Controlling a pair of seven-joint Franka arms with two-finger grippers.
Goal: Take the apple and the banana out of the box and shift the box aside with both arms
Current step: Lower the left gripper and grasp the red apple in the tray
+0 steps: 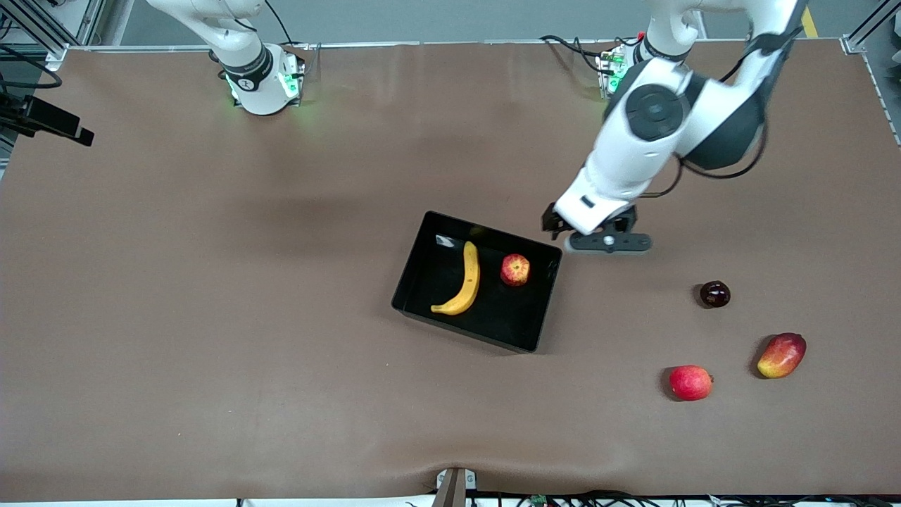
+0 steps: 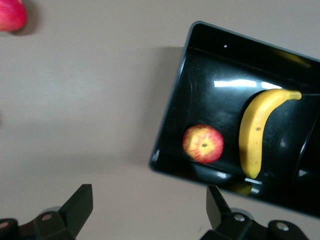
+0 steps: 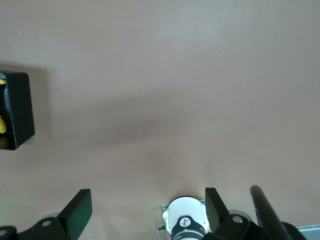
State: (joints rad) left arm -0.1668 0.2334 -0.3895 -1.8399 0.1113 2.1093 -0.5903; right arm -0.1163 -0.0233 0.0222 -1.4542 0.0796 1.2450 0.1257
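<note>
The black box (image 1: 467, 332) sits mid-table. The yellow banana (image 1: 464, 280) and the small red apple with yellow streaks (image 1: 515, 270) lie inside it, side by side and apart. My left gripper (image 1: 591, 232) hovers over bare table just off the box's corner toward the left arm's end. In the left wrist view it (image 2: 149, 207) is open and empty, with the box (image 2: 172, 115), apple (image 2: 203, 144) and banana (image 2: 255, 132) in sight. My right gripper (image 3: 148, 207) is open and empty, held high near its own base (image 3: 186, 226). A corner of the box (image 3: 17, 107) shows in that view.
Toward the left arm's end lie a dark round fruit (image 1: 714, 293), an oval red-yellow mango (image 1: 781, 355) and a plain red round fruit (image 1: 690, 382), which also shows in the left wrist view (image 2: 10, 14). A black device (image 1: 46, 120) juts in at the right arm's end.
</note>
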